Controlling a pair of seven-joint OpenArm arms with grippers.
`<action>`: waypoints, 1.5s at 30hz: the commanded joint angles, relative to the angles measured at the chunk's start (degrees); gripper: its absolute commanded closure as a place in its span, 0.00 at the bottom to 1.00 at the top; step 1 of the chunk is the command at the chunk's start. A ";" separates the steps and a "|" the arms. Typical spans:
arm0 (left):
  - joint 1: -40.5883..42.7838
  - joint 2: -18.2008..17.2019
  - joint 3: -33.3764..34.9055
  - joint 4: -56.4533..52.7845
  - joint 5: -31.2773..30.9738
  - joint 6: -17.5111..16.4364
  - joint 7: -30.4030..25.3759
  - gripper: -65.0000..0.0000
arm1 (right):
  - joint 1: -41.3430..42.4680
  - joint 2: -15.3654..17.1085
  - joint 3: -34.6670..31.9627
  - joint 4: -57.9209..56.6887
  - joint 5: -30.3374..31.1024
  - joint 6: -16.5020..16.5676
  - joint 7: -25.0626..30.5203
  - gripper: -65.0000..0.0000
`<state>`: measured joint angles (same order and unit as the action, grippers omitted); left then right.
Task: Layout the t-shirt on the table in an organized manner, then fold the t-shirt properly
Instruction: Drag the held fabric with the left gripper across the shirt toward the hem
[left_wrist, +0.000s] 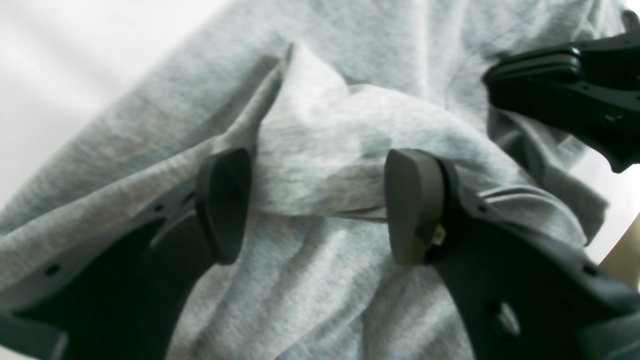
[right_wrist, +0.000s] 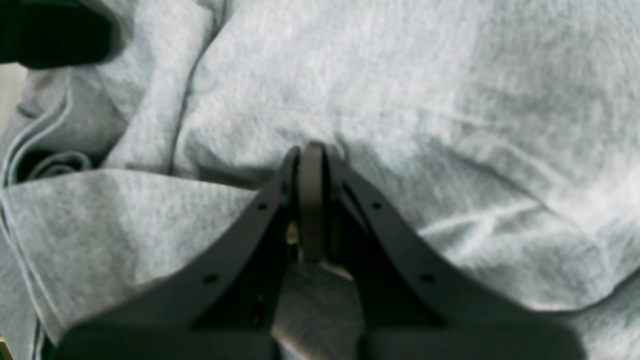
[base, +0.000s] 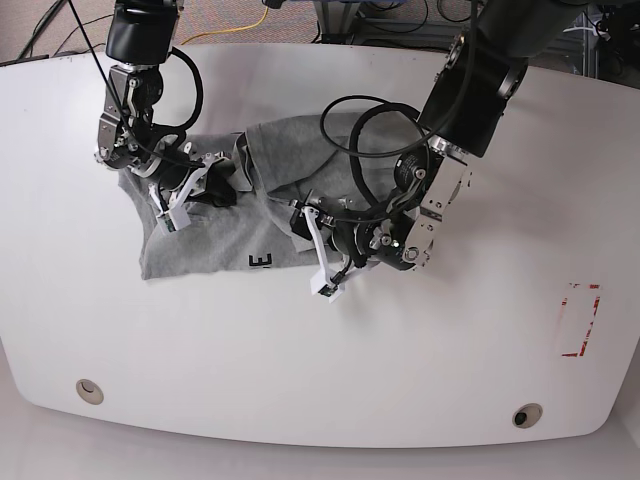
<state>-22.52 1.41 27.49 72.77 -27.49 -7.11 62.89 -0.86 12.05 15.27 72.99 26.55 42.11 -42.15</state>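
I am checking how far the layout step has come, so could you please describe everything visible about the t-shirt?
The t-shirt is heather-grey knit cotton by its look, rumpled and partly doubled over on the white table, not spread flat. Part of a dark printed letter shows near its front hem. The right gripper is shut on a pinch of fabric at one side. The left gripper stands open with a raised fold between its fingers; whether they touch the cloth is unclear. Neck and sleeves cannot be clearly made out.

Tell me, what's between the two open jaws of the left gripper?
A raised fold of the grey t-shirt sits between the jaws of the left gripper, which stand wide apart. The left wrist view shows it best.
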 joint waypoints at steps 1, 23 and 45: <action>-1.52 0.48 -0.19 0.77 -0.60 -0.31 -1.14 0.52 | -1.20 0.12 -0.63 -1.39 -8.13 -2.11 -8.53 0.97; -2.05 2.50 -0.45 -6.09 -0.60 -6.38 -2.81 0.81 | -1.20 0.12 -0.63 -1.39 -8.13 -2.11 -8.53 0.97; -6.53 2.85 -2.39 -6.62 -0.60 -5.94 -9.40 1.00 | -1.20 0.12 -0.63 -1.39 -8.13 -2.11 -8.53 0.97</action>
<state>-26.63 3.46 25.89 66.46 -27.49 -12.91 54.57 -0.86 12.05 15.27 72.99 26.55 42.09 -42.15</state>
